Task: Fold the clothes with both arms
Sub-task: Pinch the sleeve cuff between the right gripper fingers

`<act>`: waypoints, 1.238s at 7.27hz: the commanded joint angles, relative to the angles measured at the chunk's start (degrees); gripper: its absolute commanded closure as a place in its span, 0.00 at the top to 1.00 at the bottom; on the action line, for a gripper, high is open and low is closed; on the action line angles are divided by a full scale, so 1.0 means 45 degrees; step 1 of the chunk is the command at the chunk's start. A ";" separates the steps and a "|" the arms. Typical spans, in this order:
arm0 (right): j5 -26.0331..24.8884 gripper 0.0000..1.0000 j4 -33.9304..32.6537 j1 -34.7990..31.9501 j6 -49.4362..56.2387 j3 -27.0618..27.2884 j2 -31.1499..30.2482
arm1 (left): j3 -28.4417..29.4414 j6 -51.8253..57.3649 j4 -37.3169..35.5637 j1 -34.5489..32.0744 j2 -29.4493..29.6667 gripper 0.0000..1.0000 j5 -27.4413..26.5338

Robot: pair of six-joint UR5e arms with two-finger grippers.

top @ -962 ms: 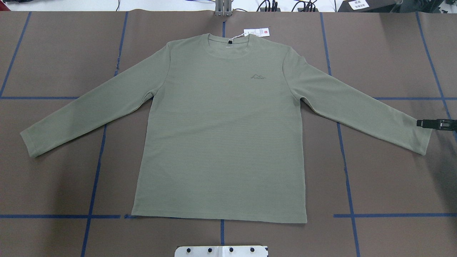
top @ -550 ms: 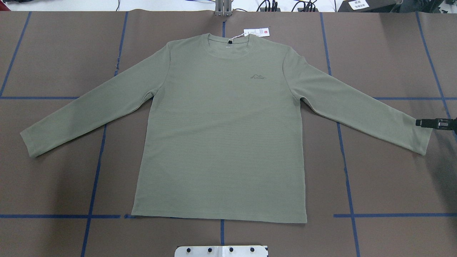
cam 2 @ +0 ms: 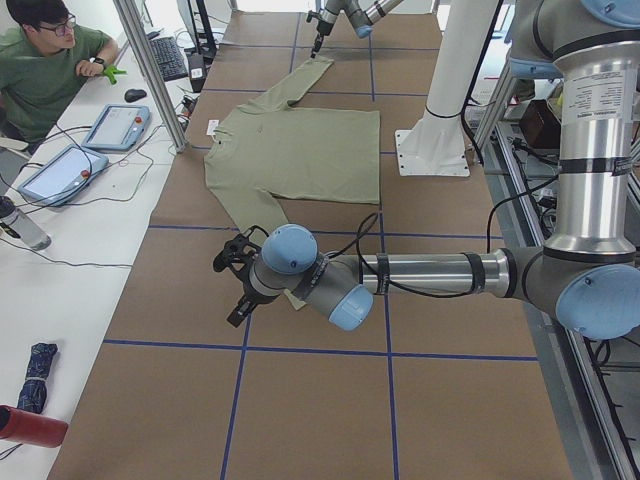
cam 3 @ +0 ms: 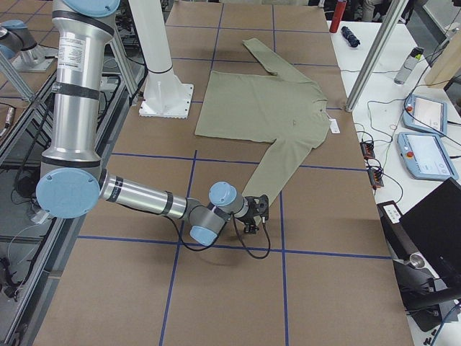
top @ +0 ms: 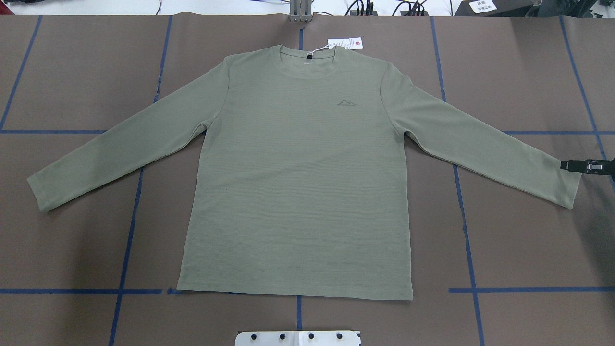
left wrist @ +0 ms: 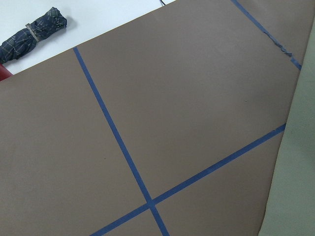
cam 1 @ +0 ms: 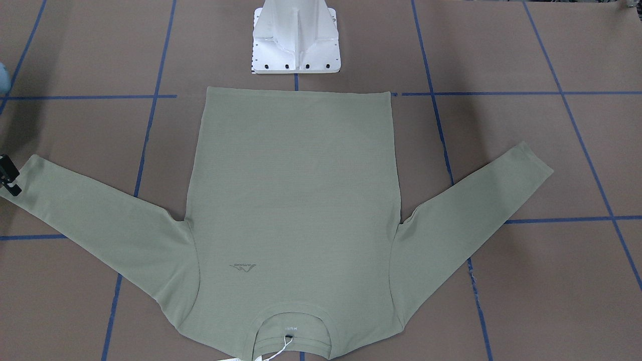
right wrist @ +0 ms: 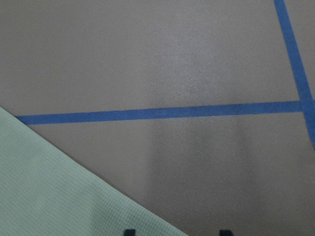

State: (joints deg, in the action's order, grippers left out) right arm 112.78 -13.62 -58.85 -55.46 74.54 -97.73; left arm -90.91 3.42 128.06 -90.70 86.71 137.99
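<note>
The shirt (top: 298, 182) lies flat on the table (top: 72, 250), front up, sleeves spread ready for folding. At the shirt's left cuff the right pincer (top: 563, 166) stands open and empty, likely poised to pinch it. The left pincer (cam 2: 230, 288) hovers off to the side over bare table; I cannot tell its opening.

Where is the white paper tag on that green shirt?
In the overhead view, the hang tag lies on the table just past the neck end of the shirt, slightly right of centre.

Shirt (top: 298, 182) is viewed steeply from hem side and collar side, obliquely from both sleeve ends; sleeve edges are shared by close wrist views.
</note>
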 commanded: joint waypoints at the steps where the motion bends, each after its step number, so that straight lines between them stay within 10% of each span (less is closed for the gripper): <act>1: -0.0003 0.34 0.0000 0.0012 0.0000 -0.0022 0.0000 | 0.0008 0.0002 0.0000 -0.0001 -0.0011 1.00 0.0000; 3: -0.0003 0.00 0.0000 -0.0008 -0.0019 -0.0002 0.0000 | -0.0012 0.0002 0.0000 -0.0001 -0.0011 1.00 0.0000; 6: 0.0211 0.00 0.0000 -0.0027 0.0020 0.0115 -0.0097 | -0.0012 0.0002 0.0000 -0.0001 -0.0011 1.00 0.0020; 7: 0.0231 0.61 0.0000 -0.0027 0.0039 0.0115 -0.0059 | -0.0012 0.0002 0.0000 -0.0001 -0.0011 1.00 0.0039; 9: 0.0173 0.73 -0.0078 -0.0027 0.0039 0.0095 -0.0039 | -0.0012 0.0022 0.0000 -0.0001 -0.0011 1.00 0.0039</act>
State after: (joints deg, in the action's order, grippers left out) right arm 113.61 -13.81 -58.97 -55.30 75.00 -97.95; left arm -90.96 3.48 128.06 -90.70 86.67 138.15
